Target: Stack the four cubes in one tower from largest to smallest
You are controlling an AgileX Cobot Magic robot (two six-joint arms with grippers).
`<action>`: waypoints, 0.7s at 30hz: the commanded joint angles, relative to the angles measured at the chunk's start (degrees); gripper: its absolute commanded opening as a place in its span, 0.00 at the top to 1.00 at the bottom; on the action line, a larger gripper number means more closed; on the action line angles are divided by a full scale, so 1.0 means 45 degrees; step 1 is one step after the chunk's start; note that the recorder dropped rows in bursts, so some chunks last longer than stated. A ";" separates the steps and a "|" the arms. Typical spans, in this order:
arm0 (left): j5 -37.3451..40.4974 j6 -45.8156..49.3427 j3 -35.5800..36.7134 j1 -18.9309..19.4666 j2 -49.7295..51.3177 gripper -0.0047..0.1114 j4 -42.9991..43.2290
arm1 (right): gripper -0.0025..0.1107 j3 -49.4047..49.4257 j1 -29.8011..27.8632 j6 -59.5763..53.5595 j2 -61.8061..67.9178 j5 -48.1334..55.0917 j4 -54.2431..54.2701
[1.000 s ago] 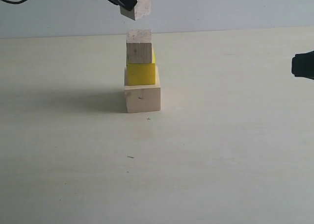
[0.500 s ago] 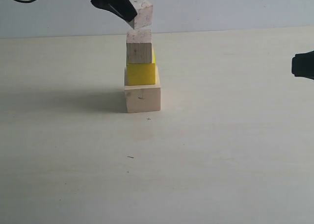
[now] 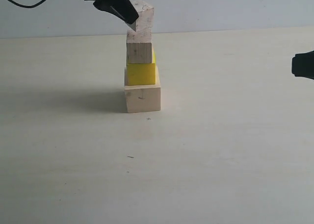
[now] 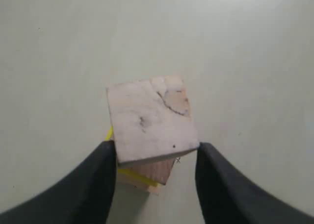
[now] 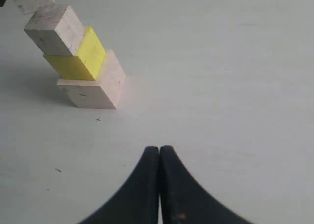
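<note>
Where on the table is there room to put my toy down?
Bare table in front of the large wood cube, and room between the stack and the right gripper. Crowded only at the stack's top, where the left gripper holds the small cube.

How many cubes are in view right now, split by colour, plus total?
Bare wood: 3 (large cube, medium cube, small cube)
Yellow: 1 (yellow cube)
Total: 4
</note>
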 commanded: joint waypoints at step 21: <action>-0.0048 0.3354 -0.0076 -0.0029 -0.0211 0.96 0.0287 | 0.98 0.0054 0.0014 0.0048 -0.0006 -0.0158 -0.0022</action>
